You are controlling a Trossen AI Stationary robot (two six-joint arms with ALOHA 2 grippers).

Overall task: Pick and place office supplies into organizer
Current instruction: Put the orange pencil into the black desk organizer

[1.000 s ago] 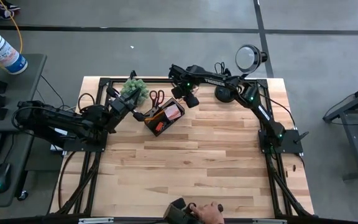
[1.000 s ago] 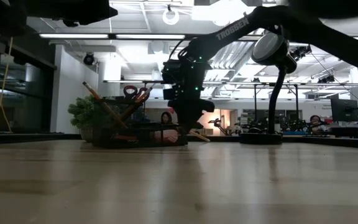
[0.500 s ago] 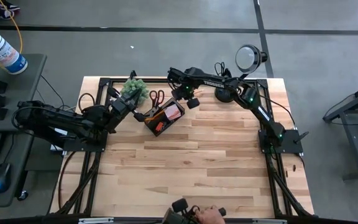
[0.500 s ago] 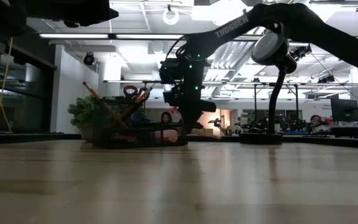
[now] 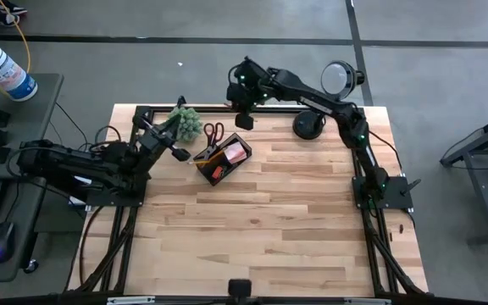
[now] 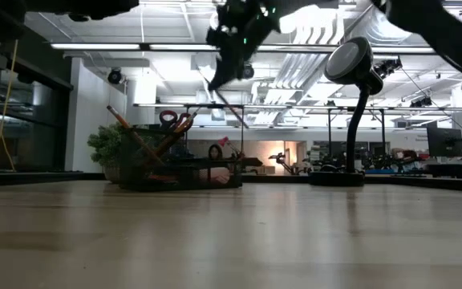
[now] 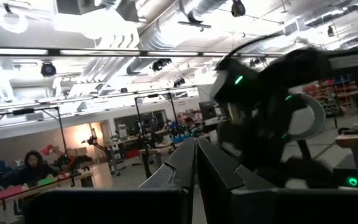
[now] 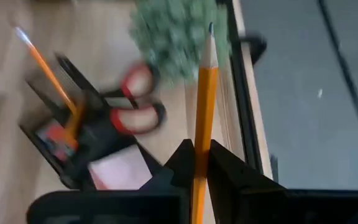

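While the right gripper (image 8: 194, 163) hangs high over the bench's far edge, its fingers are clamped tight on an orange pencil (image 8: 202, 93). In the right wrist view, the pencil runs straight out between the fingers, long axis in line with them, tip pointing away from the wrist toward the green plant (image 8: 176, 34); its lower end is cut off at the frame. From table height, only a thin dark slanting line (image 6: 229, 104) shows below the gripper, too faint to read as the pencil for certain.

Below sits the organizer (image 5: 222, 158), near the far edge, left of the middle, beside the plant. A second pencil (image 8: 47, 70) leans tilted in it, the red scissors (image 5: 213, 132) stand at its far side, and a pink pad (image 5: 236, 151) lies inside. Its contents are blurred in the wrist view.

Over at the far left corner, the left gripper (image 5: 174, 150) is closed, holding nothing.
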